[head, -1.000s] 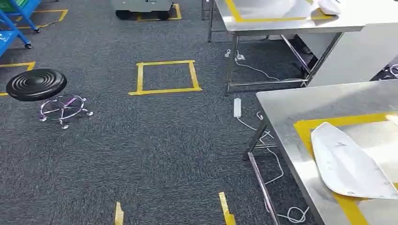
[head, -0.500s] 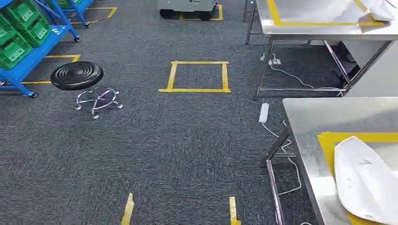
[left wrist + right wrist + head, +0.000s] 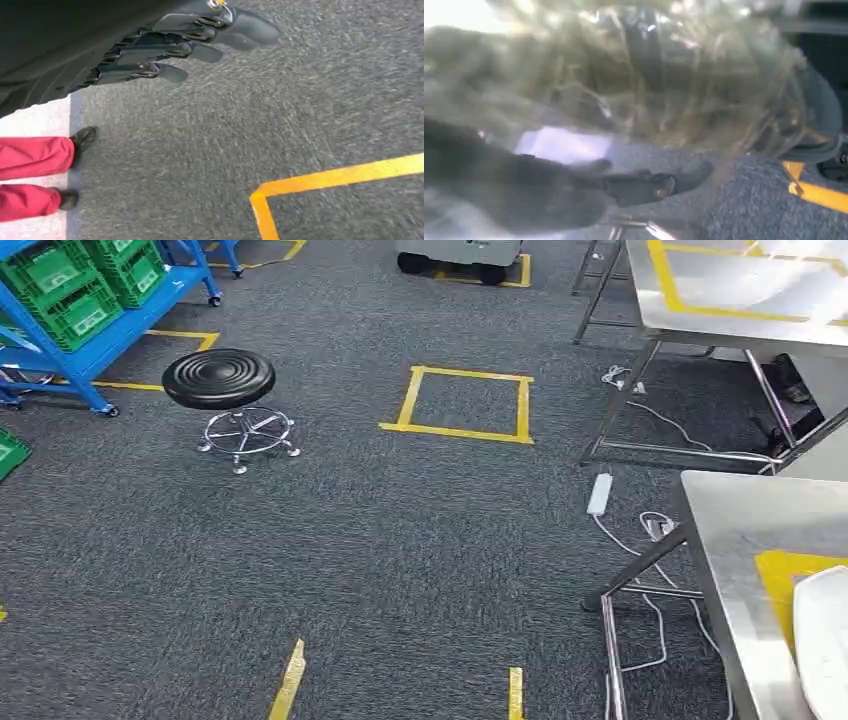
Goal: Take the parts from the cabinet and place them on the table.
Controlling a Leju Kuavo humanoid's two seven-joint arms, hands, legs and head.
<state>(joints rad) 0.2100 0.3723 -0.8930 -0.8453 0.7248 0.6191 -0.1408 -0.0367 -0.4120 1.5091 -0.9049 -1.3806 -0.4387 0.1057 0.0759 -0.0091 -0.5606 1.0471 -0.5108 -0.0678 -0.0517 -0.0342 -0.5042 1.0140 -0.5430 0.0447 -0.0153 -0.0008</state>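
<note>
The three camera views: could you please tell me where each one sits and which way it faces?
Head view: high on the body, facing forward and down at carpet, black stool, steel table.
Left wrist view: behind the empty left hand, facing the floor.
Right wrist view: behind the right hand, blurred by clear plastic.
Shared: grey carpet with yellow tape.

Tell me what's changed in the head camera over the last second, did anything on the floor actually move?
Nothing on the floor moved; the camera turned left, so the whole scene slid right. The blue rack with green crates came into view, the black stool and the yellow tape square shifted right, and the white part on the steel table slid mostly out of frame. The things keep their places relative to each other.
</note>
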